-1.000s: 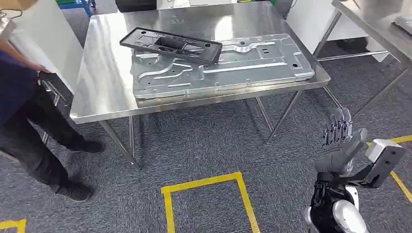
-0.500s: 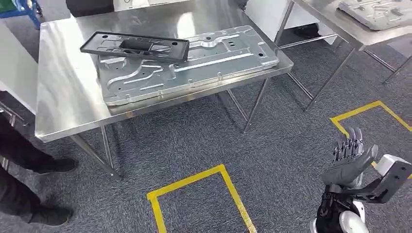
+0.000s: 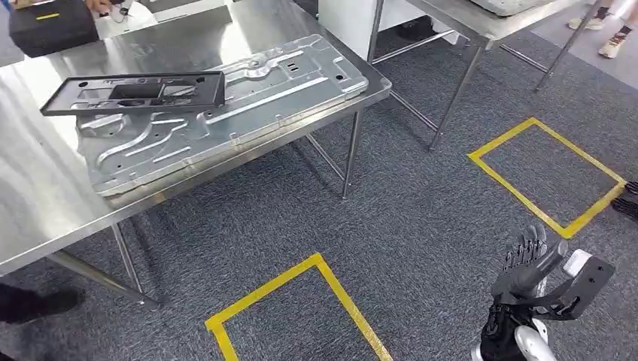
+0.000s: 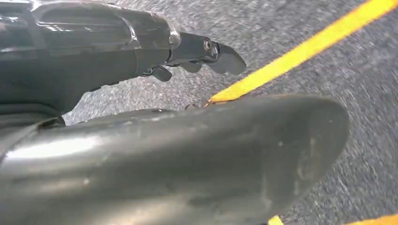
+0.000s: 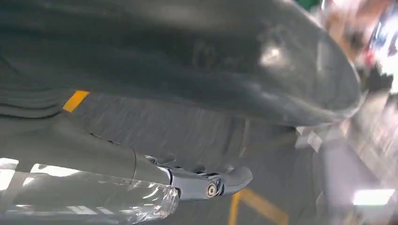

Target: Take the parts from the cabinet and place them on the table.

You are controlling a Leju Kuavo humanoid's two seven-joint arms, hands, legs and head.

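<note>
Head view has the black plastic frame [image 3: 135, 92] lying on top of the big stamped metal panel [image 3: 218, 105], both on the steel table [image 3: 45, 195], well away from the robot. The right hand [image 3: 527, 259] is raised low at the right over grey carpet, fingers straight and apart, holding nothing. Left wrist view is where the left hand [image 4: 141, 61] turns up, released too, thumb [image 4: 173, 159] and dark fingers [image 4: 206, 49] apart above yellow floor tape [image 4: 305, 49]. Right wrist view is blurry but shows that hand's fingers [image 5: 211, 183] apart.
</note>
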